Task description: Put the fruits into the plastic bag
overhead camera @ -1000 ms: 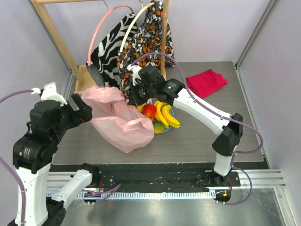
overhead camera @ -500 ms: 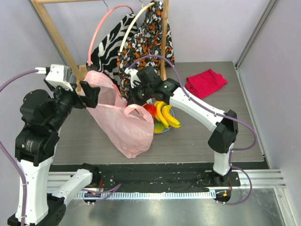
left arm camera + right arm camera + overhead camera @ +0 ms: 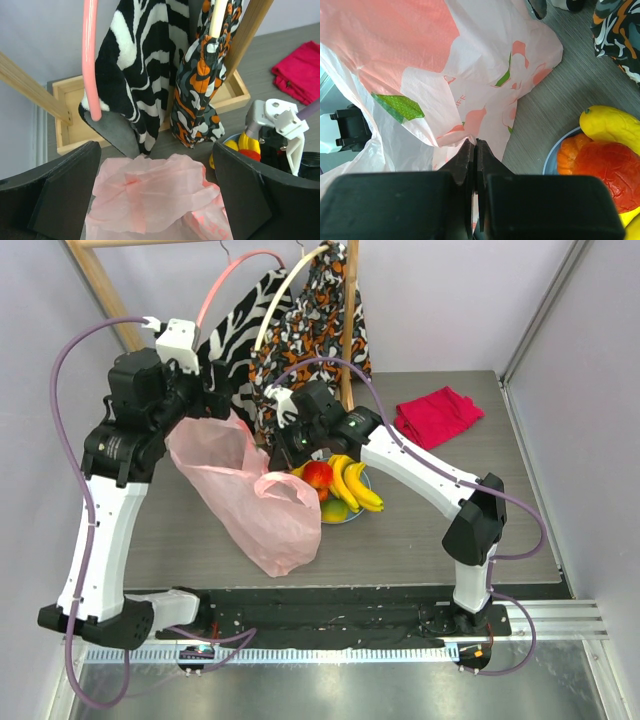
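My left gripper (image 3: 157, 195) wide apart, holding nothing; plastic bag (image 3: 255, 505) top below the fingers. My right gripper (image 3: 474, 150) clamped on bag edge. Fruits (image 3: 340, 483) on plate (image 3: 347, 519) beside bag. Risk: single pinch, mouth sags shut; thin film slips or tears.

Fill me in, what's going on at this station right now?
Bagging fruit, and none looks to be in yet. The right gripper has its jaws pinched shut on an edge of the plastic bag. The left gripper hangs over the bag's top with jaws wide open, gripping nothing. The bananas, apple and orange sit on the blue plate beside the bag.
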You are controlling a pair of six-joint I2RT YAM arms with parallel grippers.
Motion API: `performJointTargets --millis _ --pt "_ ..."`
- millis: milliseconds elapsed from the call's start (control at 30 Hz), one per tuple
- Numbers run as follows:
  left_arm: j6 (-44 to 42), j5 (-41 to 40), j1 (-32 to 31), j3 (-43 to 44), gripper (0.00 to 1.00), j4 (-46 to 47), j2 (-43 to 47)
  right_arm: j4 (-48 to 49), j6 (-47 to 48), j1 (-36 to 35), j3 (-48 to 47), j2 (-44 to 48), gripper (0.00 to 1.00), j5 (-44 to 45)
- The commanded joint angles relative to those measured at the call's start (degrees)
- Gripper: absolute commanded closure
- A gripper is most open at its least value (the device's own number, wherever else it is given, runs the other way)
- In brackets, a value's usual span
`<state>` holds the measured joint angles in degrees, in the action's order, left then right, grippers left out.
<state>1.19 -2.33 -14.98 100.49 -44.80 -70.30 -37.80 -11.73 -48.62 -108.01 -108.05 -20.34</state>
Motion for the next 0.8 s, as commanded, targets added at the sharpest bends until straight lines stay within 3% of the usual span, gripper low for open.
performJointTargets --millis 0,200,333,767 --pt "-3.4 1.1 0.3 5.7 0.00 -4.0 -0.2 0.8 1.2 0.3 -1.7 1.0 0.99 -0.7" --pt "-5.3 2.8 1.1 5.7 0.00 -9.3 -0.7 0.8 1.3 0.9 -1.8 0.9 0.99 -1.0" --pt "-3.7 -5.7 1.5 6.0 0.00 -12.6 -0.7 0.8 1.1 1.2 -1.5 1.1 0.99 -1.1" --pt "5.5 4.0 3.9 -2.6 0.00 -4.0 0.8 0.6 1.5 1.2 -1.1 0.8 0.99 -1.0"
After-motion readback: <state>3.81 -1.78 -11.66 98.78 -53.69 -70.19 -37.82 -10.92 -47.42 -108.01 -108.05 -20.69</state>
